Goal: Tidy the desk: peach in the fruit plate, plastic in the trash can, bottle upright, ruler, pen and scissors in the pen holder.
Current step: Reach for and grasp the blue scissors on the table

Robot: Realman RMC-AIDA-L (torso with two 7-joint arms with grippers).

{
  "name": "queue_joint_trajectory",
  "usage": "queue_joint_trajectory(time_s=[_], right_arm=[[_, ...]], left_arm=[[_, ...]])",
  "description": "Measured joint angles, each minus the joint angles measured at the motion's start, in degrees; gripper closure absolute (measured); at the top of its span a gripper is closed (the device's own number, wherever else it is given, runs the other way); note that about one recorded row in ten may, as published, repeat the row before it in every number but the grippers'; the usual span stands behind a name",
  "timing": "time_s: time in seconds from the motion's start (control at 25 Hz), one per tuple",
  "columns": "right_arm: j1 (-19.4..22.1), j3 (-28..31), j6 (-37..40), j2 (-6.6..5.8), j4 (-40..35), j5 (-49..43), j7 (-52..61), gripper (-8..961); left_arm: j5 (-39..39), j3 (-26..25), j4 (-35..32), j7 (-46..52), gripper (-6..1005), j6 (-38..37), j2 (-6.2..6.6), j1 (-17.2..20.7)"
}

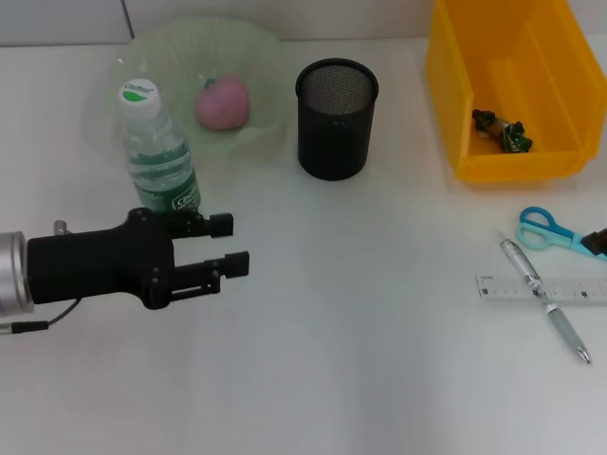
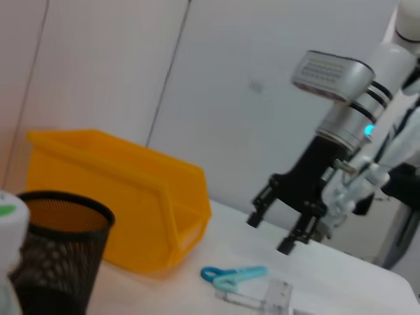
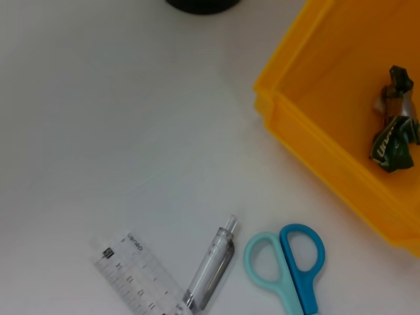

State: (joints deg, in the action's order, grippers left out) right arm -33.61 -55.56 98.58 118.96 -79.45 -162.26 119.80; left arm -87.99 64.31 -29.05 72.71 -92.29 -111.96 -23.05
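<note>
Peach (image 1: 223, 102) sits in the fruit plate (image 1: 256, 57), plastic (image 1: 503, 131) is in the yellow bin (image 1: 446, 85), bottle (image 1: 156, 152) stands up at far left, but ruler (image 1: 541, 288), pen (image 1: 545, 308) and scissors (image 1: 550, 229) lie near right, not yet in the pen holder (image 1: 336, 118), left hand (image 1: 228, 245) spread, right hand (image 2: 283, 226) spread above them.

black wire-mesh pen holder (image 1: 336, 119), glossy yellow plastic bin (image 1: 507, 85)

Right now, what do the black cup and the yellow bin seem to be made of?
The black cup looks like metal mesh with a matte black coat: fine holes show through its wall. The yellow bin looks like moulded plastic, smooth and slightly glossy, with thick uniform walls.
</note>
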Motion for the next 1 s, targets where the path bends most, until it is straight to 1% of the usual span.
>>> queue_joint_trajectory(time_s=[0.08, 0.16, 0.2, 0.48, 0.64, 0.84, 1.0], right_arm=[[-0.7, -0.2, -2.9, -0.08, 3.6, -0.3, -0.2, 120], [-1.2, -0.3, -4.7, -0.23, 6.2, -0.4, -0.5, 120], [-1.6, -0.3, -5.6, -0.33, 7.4, -0.4, -0.7, 120], [-4.2, -0.5, -10.8, -0.57, 15.3, -2.1, -2.0, 119], [-4.8, -0.9, -12.8, -0.58, 17.5, -2.9, -2.5, 119], [-4.9, -1.6, -13.7, -0.58, 17.9, -3.4, -3.5, 289], [-5.1, -1.7, -13.8, -0.58, 18.2, -3.3, -5.1, 413]], left_arm=[[-4.5, -0.1, -0.6, 1.3, 422, -0.4, -0.35, -1.5], [-5.5, -0.1, -0.8, 1.5, 422, -0.4, -0.51, -1.8], [-7.6, -0.1, -1.5, 1.8, 422, -0.5, -0.96, -2.3], [-8.8, -0.1, -1.7, 2.5, 423, -0.2, -1.40, -3.3], [-8.8, -0.2, -1.5, 2.5, 423, 0.0, -1.46, -3.3], [-8.8, -0.2, -1.2, 2.5, 423, 0.4, -1.62, -3.2], [-8.8, -0.1, -1.2, 2.5, 422, 0.9, -2.05, -3.0]])
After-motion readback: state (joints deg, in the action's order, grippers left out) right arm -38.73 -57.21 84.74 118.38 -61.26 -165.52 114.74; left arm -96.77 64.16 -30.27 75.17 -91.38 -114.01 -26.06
